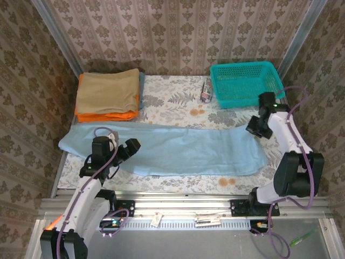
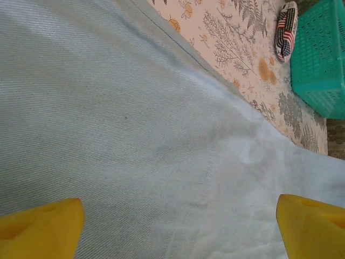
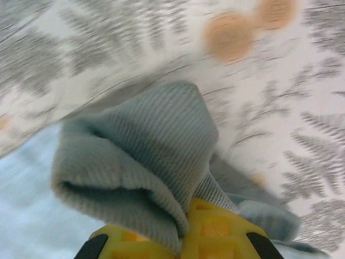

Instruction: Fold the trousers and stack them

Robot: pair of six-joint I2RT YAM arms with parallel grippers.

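Trousers (image 1: 178,151) lie full length, unfolded, across the surface (image 1: 178,100); right gripper (image 3: 186,237) pinches a bunched edge at their right end, left gripper (image 1: 125,150) hovers spread above the left part, so folding looks barely begun, stacking not yet done.

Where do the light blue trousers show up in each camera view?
Top external: the trousers lie spread across the middle, left to right.
Left wrist: trousers span left and centre.
Right wrist: a bunched fold of them, centre, pinched by the right gripper.
Shared landmark: the floral tablecloth.
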